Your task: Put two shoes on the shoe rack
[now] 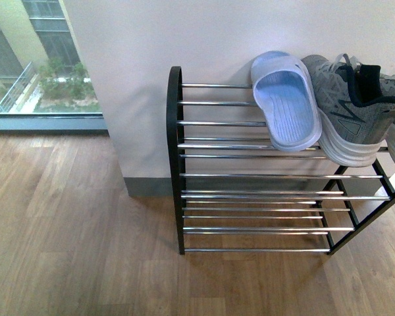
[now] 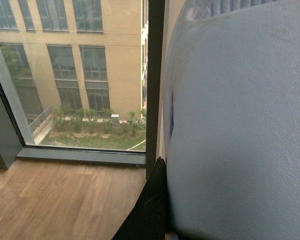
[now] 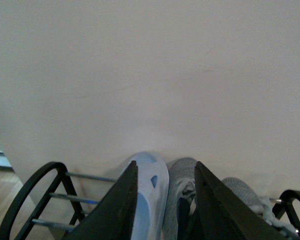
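Observation:
The shoe rack (image 1: 175,164) stands against the white wall, black-framed with chrome rods. On its top tier lie a pale blue slide (image 1: 286,105) and, right of it, a grey sneaker (image 1: 349,112). No arm shows in the front view. In the left wrist view my left gripper (image 2: 162,200) is shut on a second pale blue slide (image 2: 240,125), which fills most of the picture; only one black finger (image 2: 149,210) shows beside it. My right gripper (image 3: 166,167) hangs open above the rack (image 3: 25,200), over the slide (image 3: 150,190) and sneaker (image 3: 182,180), holding nothing.
A second grey sneaker (image 3: 245,192) sits further along the top tier, at the front view's right edge. The lower tiers (image 1: 257,210) hold nothing. Wooden floor (image 1: 66,230) spreads left of the rack, up to a floor-level window (image 1: 39,66) onto a courtyard.

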